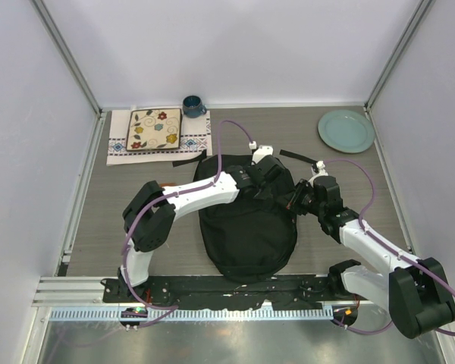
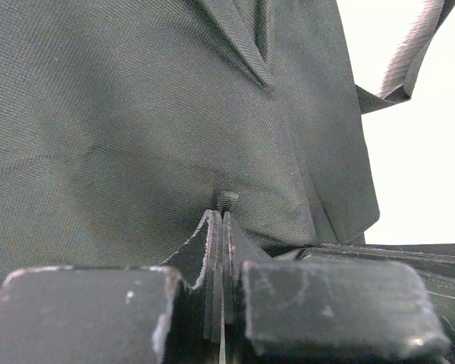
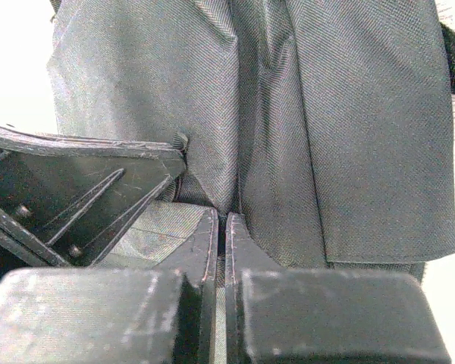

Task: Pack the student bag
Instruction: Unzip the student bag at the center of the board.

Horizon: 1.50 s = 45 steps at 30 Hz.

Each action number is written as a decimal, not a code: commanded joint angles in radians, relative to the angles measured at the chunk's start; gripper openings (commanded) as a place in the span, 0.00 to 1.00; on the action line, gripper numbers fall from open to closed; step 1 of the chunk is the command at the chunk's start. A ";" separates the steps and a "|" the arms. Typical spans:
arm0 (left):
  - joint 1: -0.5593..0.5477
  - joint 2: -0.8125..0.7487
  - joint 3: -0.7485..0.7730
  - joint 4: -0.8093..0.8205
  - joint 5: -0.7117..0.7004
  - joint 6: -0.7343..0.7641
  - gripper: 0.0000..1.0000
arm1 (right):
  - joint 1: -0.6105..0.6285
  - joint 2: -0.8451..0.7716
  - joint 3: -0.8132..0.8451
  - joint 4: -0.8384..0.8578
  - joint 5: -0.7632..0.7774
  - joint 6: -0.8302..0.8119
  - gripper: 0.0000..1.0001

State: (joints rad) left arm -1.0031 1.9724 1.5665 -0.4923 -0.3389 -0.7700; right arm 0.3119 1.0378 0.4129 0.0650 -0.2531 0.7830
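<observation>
**Ana:** What was on the table, left to right?

**Me:** At the far left I had one embroidered cloth [image 1: 117,142] with one flowered tray [image 1: 155,129] on it. One blue mug [image 1: 193,105] stood just beside the tray's far right corner. In the middle lay the one bag [image 1: 246,235], flat on the table [image 1: 98,205], with its rounded end toward the near edge. At the far right sat one pale green plate [image 1: 346,130], well apart from everything else.

**Ana:** And the claws?

**Me:** There were two, both over the far half of the bag. My left claw [image 2: 219,220] was pressed together with its tips right at the black fabric. A small ribbed tab [image 2: 227,200] poked out just past them. I judged it was pinching that tab, though I couldn't be sure. My right claw [image 3: 221,220] was pressed together too, and a fold of the bag's fabric ran down into its tips.

**Ana:** How did you expect the bag to handle?

**Me:** Soft, limp and fairly light, with nothing stiff to push against. Fabric like that bunches up and slides out of a thin pinch. I reckoned the sound holds were the tab, a seam or a strap [image 2: 409,53], with one claw anchoring while the other pulled.
</observation>
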 commanded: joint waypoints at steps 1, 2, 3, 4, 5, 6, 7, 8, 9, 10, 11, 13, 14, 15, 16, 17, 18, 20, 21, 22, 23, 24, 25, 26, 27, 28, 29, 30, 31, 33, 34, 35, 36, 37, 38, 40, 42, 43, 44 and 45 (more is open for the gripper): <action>-0.005 -0.032 0.009 -0.020 -0.092 0.047 0.00 | -0.005 -0.021 0.009 0.001 0.020 -0.014 0.00; -0.005 -0.040 0.007 -0.041 -0.107 0.055 0.00 | -0.005 -0.021 0.009 -0.004 0.035 -0.017 0.00; -0.005 -0.047 0.003 -0.051 -0.121 0.063 0.00 | -0.005 -0.019 0.009 -0.010 0.043 -0.021 0.00; -0.003 -0.065 -0.014 -0.054 -0.136 0.075 0.00 | -0.005 -0.019 0.007 -0.016 0.046 -0.021 0.00; -0.002 -0.078 -0.026 -0.057 -0.153 0.080 0.00 | -0.005 -0.018 0.006 -0.017 0.049 -0.024 0.00; 0.003 -0.086 -0.039 -0.055 -0.161 0.083 0.00 | -0.005 -0.018 0.004 -0.017 0.051 -0.022 0.00; 0.006 -0.098 -0.065 -0.055 -0.167 0.084 0.00 | -0.005 -0.016 0.003 -0.017 0.051 -0.024 0.00; 0.012 -0.118 -0.077 -0.055 -0.179 0.087 0.00 | -0.004 -0.015 0.004 -0.017 0.054 -0.024 0.00; 0.015 -0.130 -0.089 -0.054 -0.184 0.087 0.00 | -0.005 -0.013 0.001 -0.019 0.057 -0.024 0.00; 0.020 -0.139 -0.117 -0.052 -0.187 0.089 0.00 | -0.005 -0.012 0.001 -0.021 0.061 -0.022 0.00; 0.029 -0.164 -0.131 -0.052 -0.199 0.087 0.00 | -0.007 -0.012 0.001 -0.022 0.063 -0.022 0.00; 0.038 -0.188 -0.178 -0.057 -0.216 0.087 0.00 | -0.007 -0.010 0.001 -0.030 0.071 -0.025 0.00; 0.050 -0.219 -0.195 -0.055 -0.222 0.089 0.00 | -0.007 -0.010 0.001 -0.031 0.072 -0.027 0.00; 0.058 -0.233 -0.213 -0.055 -0.230 0.087 0.00 | -0.007 -0.010 0.001 -0.033 0.075 -0.028 0.00; 0.066 -0.251 -0.248 -0.055 -0.235 0.087 0.00 | -0.008 -0.010 0.001 -0.033 0.078 -0.027 0.00; 0.083 -0.283 -0.267 -0.055 -0.239 0.084 0.00 | -0.007 -0.009 0.000 -0.033 0.080 -0.027 0.01; 0.090 -0.303 -0.305 -0.055 -0.244 0.083 0.00 | -0.007 -0.009 -0.002 -0.034 0.083 -0.027 0.00; 0.109 -0.334 -0.341 -0.057 -0.256 0.080 0.00 | -0.007 -0.009 -0.002 -0.036 0.086 -0.027 0.00; 0.115 -0.368 -0.377 -0.057 -0.267 0.080 0.00 | -0.007 -0.009 0.000 -0.039 0.087 -0.027 0.00; 0.123 -0.382 -0.394 -0.066 -0.276 0.077 0.00 | -0.007 -0.010 -0.002 -0.040 0.090 -0.027 0.00; 0.139 -0.400 -0.411 -0.071 -0.281 0.074 0.00 | -0.007 -0.010 -0.002 -0.044 0.092 -0.027 0.00; 0.147 -0.433 -0.448 -0.074 -0.284 0.071 0.00 | -0.007 -0.012 0.000 -0.047 0.097 -0.031 0.00; 0.164 -0.452 -0.466 -0.077 -0.288 0.069 0.00 | -0.007 -0.013 0.000 -0.048 0.098 -0.031 0.00; 0.173 -0.470 -0.485 -0.078 -0.291 0.069 0.00 | -0.007 -0.013 0.000 -0.050 0.100 -0.031 0.00; 0.182 -0.507 -0.518 -0.081 -0.296 0.066 0.00 | -0.007 -0.013 0.000 -0.053 0.101 -0.030 0.00; 0.199 -0.524 -0.532 -0.086 -0.298 0.063 0.00 | -0.007 -0.013 -0.002 -0.053 0.103 -0.031 0.00; 0.207 -0.541 -0.548 -0.086 -0.298 0.061 0.00 | -0.008 -0.013 0.000 -0.054 0.101 -0.031 0.00; 0.215 -0.561 -0.571 -0.088 -0.299 0.061 0.00 | -0.008 -0.013 0.000 -0.054 0.103 -0.031 0.00; 0.227 -0.592 -0.580 -0.086 -0.296 0.061 0.00 | -0.008 -0.012 0.003 -0.057 0.103 -0.031 0.00; 0.235 -0.612 -0.592 -0.078 -0.287 0.063 0.00 | -0.008 -0.012 0.006 -0.057 0.100 -0.033 0.00; 0.236 -0.615 -0.591 -0.081 -0.284 0.064 0.00 | -0.008 -0.012 0.007 -0.056 0.098 -0.033 0.00; 0.236 -0.613 -0.586 -0.084 -0.275 0.066 0.00 | -0.008 -0.013 0.015 -0.056 0.086 -0.042 0.00; 0.236 -0.610 -0.573 -0.081 -0.263 0.069 0.00 | -0.008 -0.016 0.020 -0.059 0.080 -0.047 0.01; 0.238 -0.606 -0.566 -0.080 -0.250 0.075 0.06 | -0.008 -0.019 0.026 -0.059 0.071 -0.053 0.09; 0.238 -0.600 -0.559 -0.080 -0.232 0.078 0.20 | -0.007 -0.025 0.042 -0.059 0.054 -0.068 0.17; 0.238 -0.599 -0.540 -0.086 -0.226 0.074 0.27 | -0.008 -0.025 0.069 -0.106 0.048 -0.085 0.29; 0.238 -0.616 -0.539 -0.088 -0.223 0.067 0.49 | -0.007 -0.028 0.119 -0.158 0.057 -0.125 0.40; 0.238 -0.624 -0.542 -0.088 -0.218 0.067 0.53 | -0.007 -0.030 0.138 -0.180 0.064 -0.140 0.44; 0.238 -0.645 -0.542 -0.089 -0.218 0.067 0.64 | -0.008 -0.030 0.174 -0.221 0.072 -0.158 0.49; 0.238 -0.655 -0.543 -0.095 -0.215 0.067 0.69 | -0.007 -0.031 0.193 -0.238 0.087 -0.186 0.51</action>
State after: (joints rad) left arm -0.7647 1.3773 0.9874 -0.5819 -0.5507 -0.6960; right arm 0.3099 1.0378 0.4850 -0.0914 -0.2081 0.7036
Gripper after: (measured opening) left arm 0.595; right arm 0.467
